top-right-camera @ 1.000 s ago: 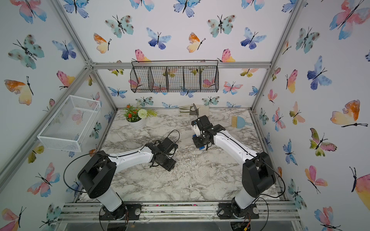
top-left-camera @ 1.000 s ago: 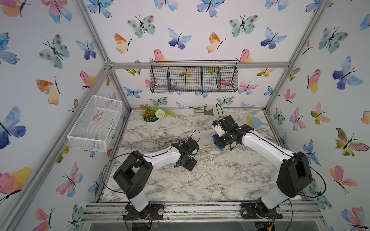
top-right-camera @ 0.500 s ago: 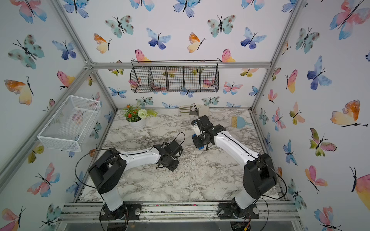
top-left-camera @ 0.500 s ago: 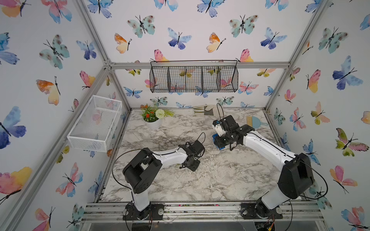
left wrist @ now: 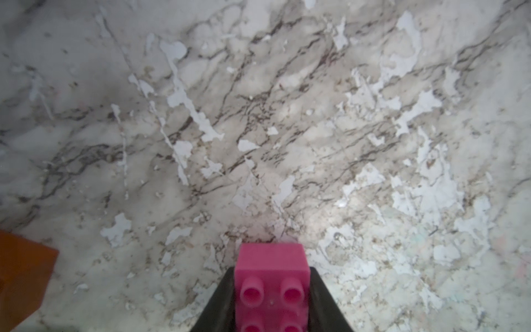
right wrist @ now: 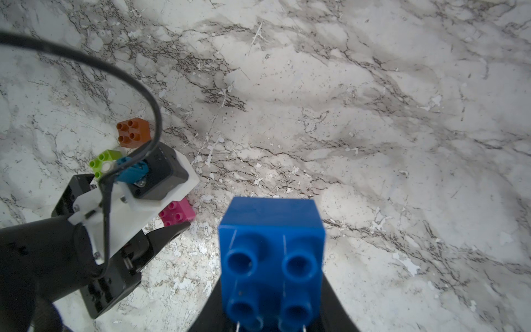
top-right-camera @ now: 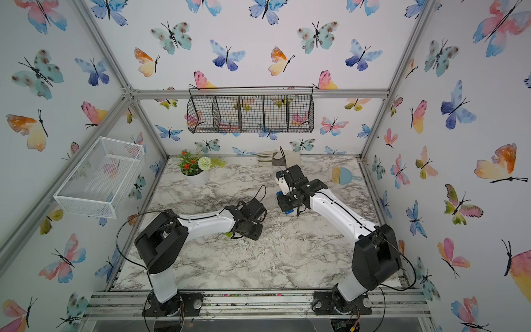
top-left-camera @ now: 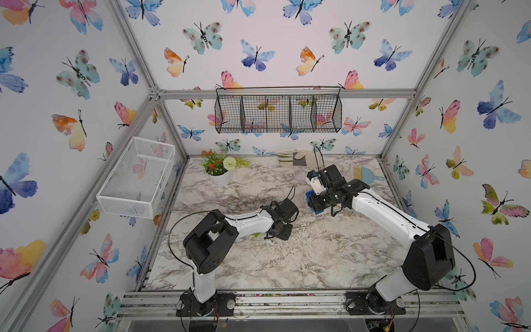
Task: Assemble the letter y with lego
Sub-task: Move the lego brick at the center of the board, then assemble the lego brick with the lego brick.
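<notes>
Left wrist view gave us the clearest answer: the left gripper (left wrist: 271, 274) was clamped on the pink brick (left wrist: 270, 257), one finger on each side wall, with the studs facing the camera. We judged that side grip deliberate, since it left the studded top and the hollow underside free for joining.

From the right wrist view, the pink brick sat low, at or on the marble tabletop (right wrist: 373, 115). The lime green brick (right wrist: 105, 162) and the orange brick (right wrist: 133, 132) lay loose just beyond the left arm, likely the remaining stem pieces.

The right gripper (right wrist: 271, 287) was closed on a dark blue brick (right wrist: 271, 227), raised above the table and apart from the left gripper. We read that as a ready pose, offering the blue end for the pink piece to be pressed against. Whether more bricks were joined behind the dark blue one, we could not tell.
</notes>
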Tool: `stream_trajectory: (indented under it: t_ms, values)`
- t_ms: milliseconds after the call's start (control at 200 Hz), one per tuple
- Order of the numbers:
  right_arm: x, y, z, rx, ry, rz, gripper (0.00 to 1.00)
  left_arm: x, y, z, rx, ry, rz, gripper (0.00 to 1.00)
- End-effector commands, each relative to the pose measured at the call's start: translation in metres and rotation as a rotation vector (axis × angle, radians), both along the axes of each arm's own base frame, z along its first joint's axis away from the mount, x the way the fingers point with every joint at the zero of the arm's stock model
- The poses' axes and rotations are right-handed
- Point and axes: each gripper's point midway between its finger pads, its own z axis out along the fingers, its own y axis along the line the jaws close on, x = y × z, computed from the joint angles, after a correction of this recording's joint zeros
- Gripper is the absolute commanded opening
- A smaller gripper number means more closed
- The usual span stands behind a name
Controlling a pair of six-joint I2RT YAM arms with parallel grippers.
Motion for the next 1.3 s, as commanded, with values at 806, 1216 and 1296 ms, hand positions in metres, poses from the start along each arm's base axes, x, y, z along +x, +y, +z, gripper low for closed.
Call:
stream_trajectory:
  t_ms: [806,1216,1296]
  values:
    - [-0.059,0.099,-0.060,-0.071,0.081,0.628,0.10,0.055,0.211,0.137,-0.256,-0.232,0.530,0.99]
    - [-0.067,0.115,-0.103,-0.220,0.125,0.675,0.10,0.054,0.226,0.117,-0.245,-0.226,0.540,0.98]
    - [-0.065,0.117,-0.106,-0.227,0.117,0.674,0.10,0.056,0.228,0.118,-0.244,-0.234,0.543,0.98]
